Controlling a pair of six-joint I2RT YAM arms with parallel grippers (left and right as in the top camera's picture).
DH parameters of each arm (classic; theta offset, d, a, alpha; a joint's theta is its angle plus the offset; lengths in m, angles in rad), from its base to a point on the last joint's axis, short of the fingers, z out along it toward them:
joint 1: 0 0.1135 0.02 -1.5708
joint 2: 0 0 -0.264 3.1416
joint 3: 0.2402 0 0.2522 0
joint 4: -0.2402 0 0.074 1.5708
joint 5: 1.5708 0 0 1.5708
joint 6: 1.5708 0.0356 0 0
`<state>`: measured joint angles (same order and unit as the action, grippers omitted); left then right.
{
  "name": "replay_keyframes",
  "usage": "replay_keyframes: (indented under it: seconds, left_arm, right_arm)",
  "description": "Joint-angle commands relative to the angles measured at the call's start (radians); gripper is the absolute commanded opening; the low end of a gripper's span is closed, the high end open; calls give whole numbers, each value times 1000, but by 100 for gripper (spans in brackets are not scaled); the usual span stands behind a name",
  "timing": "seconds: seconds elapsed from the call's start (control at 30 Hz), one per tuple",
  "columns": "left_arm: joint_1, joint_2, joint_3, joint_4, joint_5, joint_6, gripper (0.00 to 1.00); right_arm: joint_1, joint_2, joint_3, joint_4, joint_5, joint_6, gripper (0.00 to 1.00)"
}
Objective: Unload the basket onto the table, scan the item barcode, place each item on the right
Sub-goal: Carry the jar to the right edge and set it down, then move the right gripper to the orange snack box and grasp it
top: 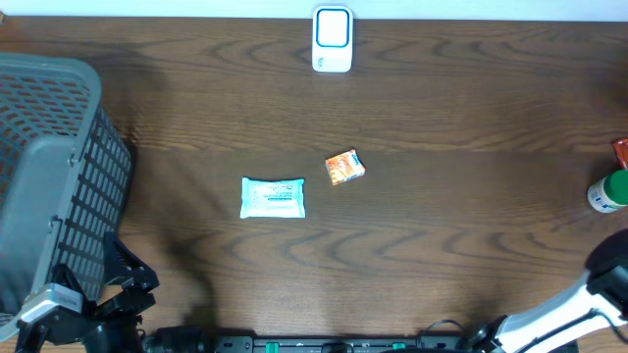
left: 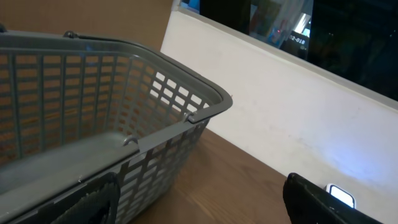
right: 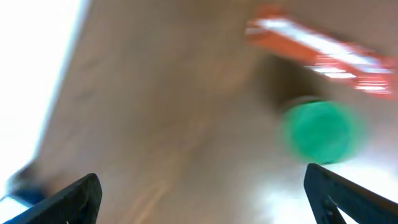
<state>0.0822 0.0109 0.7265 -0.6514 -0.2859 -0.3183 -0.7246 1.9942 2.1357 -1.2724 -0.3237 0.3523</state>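
A: Scan items, where?
B: Two packets lie mid-bench, well apart from both arms. The pale blue packet (top: 273, 197) is flat at the centre, and the orange packet (top: 344, 168) is near it on the right, a little toward the far edge and turned at an angle. They are not touching. I can't tell which one is meant for the scan.
A: Scanner?
B: The scanner (top: 333, 39) is white with a blue-framed face. It sits at the middle of the bench's (top: 442, 235) far edge, with nothing on it or against it.
A: Left gripper?
B: The left gripper (left: 199, 186) is at the near left corner, beside the grey basket (top: 49, 176) that takes up the left edge. Its fingers are spread wide with nothing between them; the wrist view looks past them at the basket wall.
A: Right?
B: The right gripper (right: 202, 177) is out of the overhead view, past the right edge. Its wrist view is blurred, but both fingers show at the bottom corners, far apart and empty.
A: Anything by it?
B: A green-capped bottle (top: 608, 191) stands at the right edge with a red packet (top: 621, 150) just beyond it toward the far side, cut off by the frame. The gripper touches neither.
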Motion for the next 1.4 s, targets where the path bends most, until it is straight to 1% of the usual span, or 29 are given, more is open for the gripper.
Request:
replay_keyframes:
  seconds: [0.0,0.1,0.17,0.2,0.37,0.47,0.57,0.8,0.93,1.13,1.27,1.3,1.37]
  left_arm:
    - [-5,-8,-3,0,5,-9,84]
    - [-5,-8,-3,0,5,-9,84]
    - [-5,-8,-3,0,5,-9,84]
    - [-5,-8,-3,0,5,-9,84]
    - [-5,-8,-3,-1,5,-9,84]
    - [-5,-8,-3,-3,5,-9,84]
    - [-5,-8,-3,-3,5,-9,84]
    - [-5,-8,-3,-3,5,-9,84]
    - [-5,-8,-3,-3,5,-9,84]
    - [-5,-8,-3,-3,5,-9,85]
    - [-5,-8,-3,-3,5,-9,85]
    - [-5,-8,-3,-3,5,-9,84]
    - [-5,-8,-3,-3,5,-9,85]
  right_arm:
    - [217,-30,12,-39,-239,-95,99]
    - [409,-9,1,-76,-226,-299,99]
    - [559,11,-13,-93,-190,-375,99]
    - [623,23,-19,-94,-155,-390,99]
    - [937,108,-24,-86,122,-391,99]
    - [1078,179,-24,-72,253,-380,99]
    - [1166,252,-24,-47,348,-336,99]
    - [1243,399,-24,-45,356,-315,99]
    - [1249,449,-25,-49,356,-291,99]
    - [1250,468,-25,-90,336,-283,99]
    - [1264,468,-25,-89,336,-282,99]
    - [1264,468,-25,-88,336,-282,99]
    - [1264,468,-25,-83,336,-282,94]
